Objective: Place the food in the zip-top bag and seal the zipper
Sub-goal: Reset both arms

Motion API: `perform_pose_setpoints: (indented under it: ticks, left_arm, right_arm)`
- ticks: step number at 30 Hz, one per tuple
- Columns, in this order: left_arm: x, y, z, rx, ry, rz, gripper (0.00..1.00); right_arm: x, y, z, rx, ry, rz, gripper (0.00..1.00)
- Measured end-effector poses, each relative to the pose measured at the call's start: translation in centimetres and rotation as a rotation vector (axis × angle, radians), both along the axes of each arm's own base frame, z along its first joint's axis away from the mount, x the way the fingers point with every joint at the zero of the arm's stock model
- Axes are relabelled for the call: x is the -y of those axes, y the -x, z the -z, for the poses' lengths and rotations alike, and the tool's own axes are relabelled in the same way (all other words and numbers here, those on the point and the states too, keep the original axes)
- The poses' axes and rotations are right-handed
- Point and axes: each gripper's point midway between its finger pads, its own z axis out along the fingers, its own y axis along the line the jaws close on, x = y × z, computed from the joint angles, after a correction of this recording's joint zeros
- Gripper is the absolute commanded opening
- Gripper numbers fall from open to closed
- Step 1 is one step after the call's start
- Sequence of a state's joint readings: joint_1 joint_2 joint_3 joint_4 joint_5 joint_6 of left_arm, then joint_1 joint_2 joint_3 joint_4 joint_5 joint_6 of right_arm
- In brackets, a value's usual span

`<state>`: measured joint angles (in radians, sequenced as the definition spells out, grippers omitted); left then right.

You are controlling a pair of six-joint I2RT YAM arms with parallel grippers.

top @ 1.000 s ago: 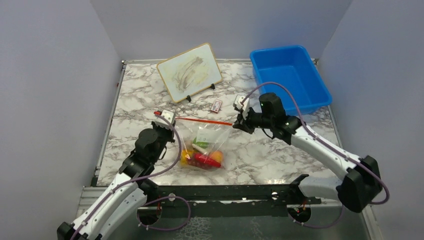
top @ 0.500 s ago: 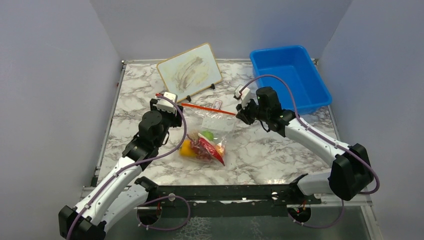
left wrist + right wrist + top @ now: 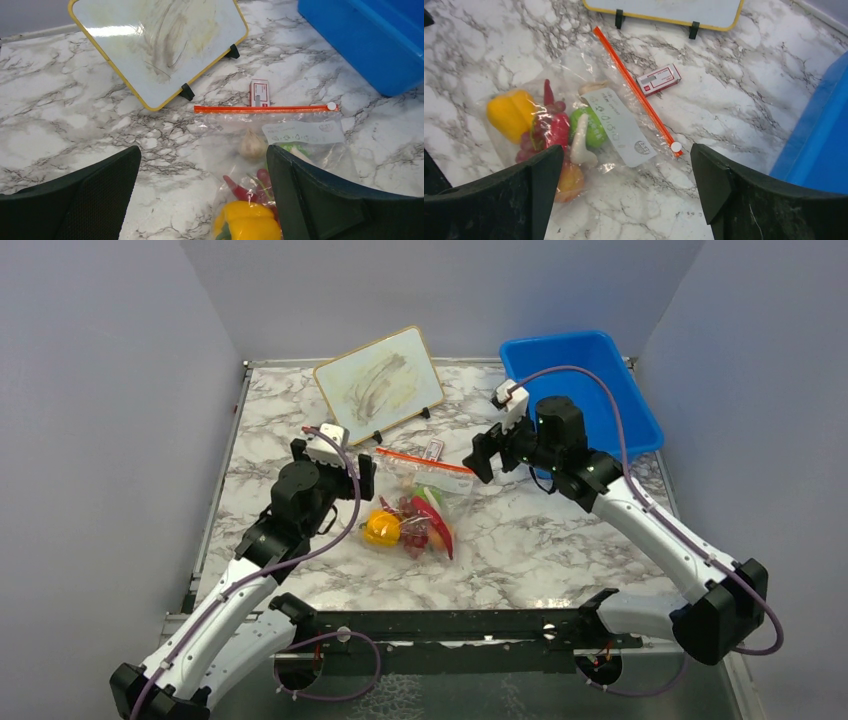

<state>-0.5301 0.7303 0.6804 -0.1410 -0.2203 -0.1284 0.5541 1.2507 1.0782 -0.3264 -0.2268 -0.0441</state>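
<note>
Left arm [image 3: 262,558] stretched forward, left tool [image 3: 333,466] jaws spread wide, empty. Right arm [image 3: 640,520] angled inward, right tool [image 3: 486,454] likewise wide, empty.

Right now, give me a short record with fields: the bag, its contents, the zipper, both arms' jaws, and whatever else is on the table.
bag: zip-top bag lying flat on the table between the arms
contents: yellow pepper, red chili, green fruit and more, all inside
zipper: zipper strip straight, white slider at one end
left: left gripper, jaws open, empty
right: right gripper, jaws open, empty
other: whiteboard, blue bin, red-and-white card
</note>
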Motion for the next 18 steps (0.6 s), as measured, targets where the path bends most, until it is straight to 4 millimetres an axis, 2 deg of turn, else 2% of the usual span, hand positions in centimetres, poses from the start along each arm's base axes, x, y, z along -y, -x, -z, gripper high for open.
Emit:
perform_pose_setpoints:
  ticks: [6, 9, 12, 18]
  left_arm:
    - [0.0, 0.8, -2.3, 0.012, 0.073, -0.003, 0.99]
    - [0.2, 1.3, -3.6, 0.028, 0.114, 0.016, 0.99]
    - [0.6, 1.9, -4.2, 0.034, 0.151, 0.042, 0.99]
    - [1.2, 3.4, -5.5, 0.063, 0.224, 0.103, 0.99]
  right_arm:
    - [1.0, 2.5, -5.0, 0.048, -0.139, 0.033, 1.00]
    - [1.5, 3.8, -6.7, 0.056, -0.212, 0.052, 1.00]
    - [2.0, 4.7, -7.2, 0.023, -0.279, 0.092, 1.00]
    - [3.3, 5.2, -7.0, -0.036, -0.351, 0.209, 1.00]
